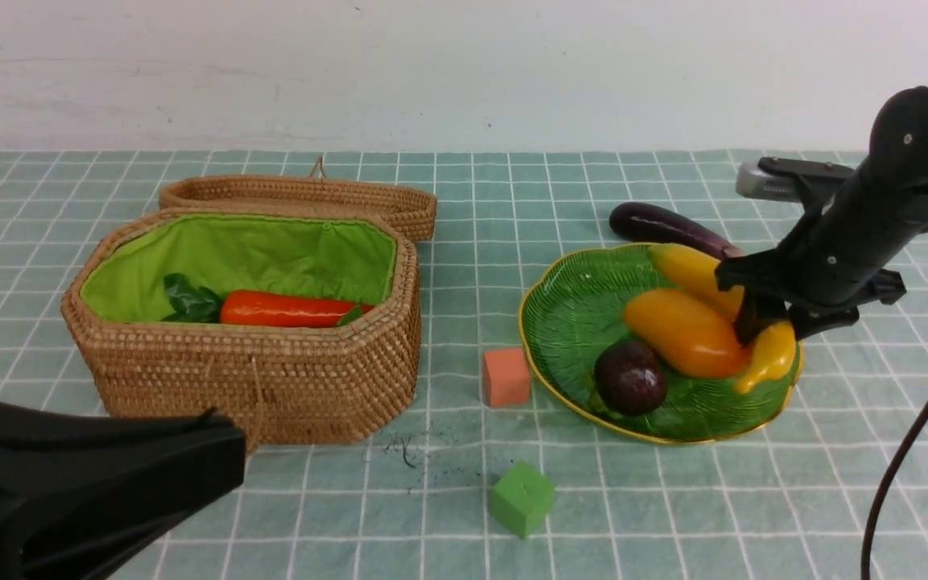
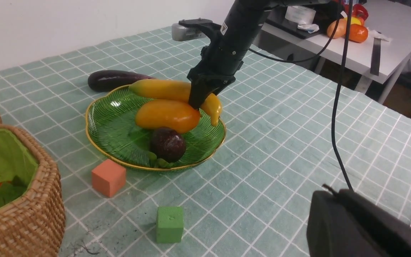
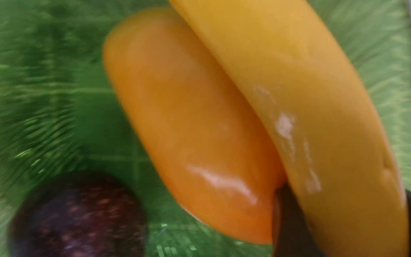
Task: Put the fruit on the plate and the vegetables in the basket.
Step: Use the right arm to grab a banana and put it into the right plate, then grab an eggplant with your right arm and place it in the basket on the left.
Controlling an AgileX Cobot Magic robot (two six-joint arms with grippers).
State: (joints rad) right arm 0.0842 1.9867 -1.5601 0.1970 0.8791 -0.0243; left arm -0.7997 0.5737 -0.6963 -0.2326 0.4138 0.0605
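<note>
The green plate (image 1: 565, 310) holds the orange-yellow mango (image 1: 685, 332), the dark purple mangosteen (image 1: 630, 377) and the yellow banana (image 1: 693, 270). My right gripper (image 1: 758, 326) reaches down over the plate's right side and is shut on the banana (image 3: 298, 107), one finger against the mango (image 3: 191, 135). The banana lies along the mango. Behind the plate, the eggplant (image 1: 665, 227) lies on the cloth. The open wicker basket (image 1: 271, 379) on the left holds the carrot (image 1: 283, 309). My left gripper (image 1: 226, 459) hangs shut and empty in front of the basket.
A salmon cube (image 1: 506, 376) sits just left of the plate and a green cube (image 1: 521, 498) lies nearer the front. The basket's lid (image 1: 303, 197) lies open behind it. A side table with other items (image 2: 348, 28) stands beyond the right edge.
</note>
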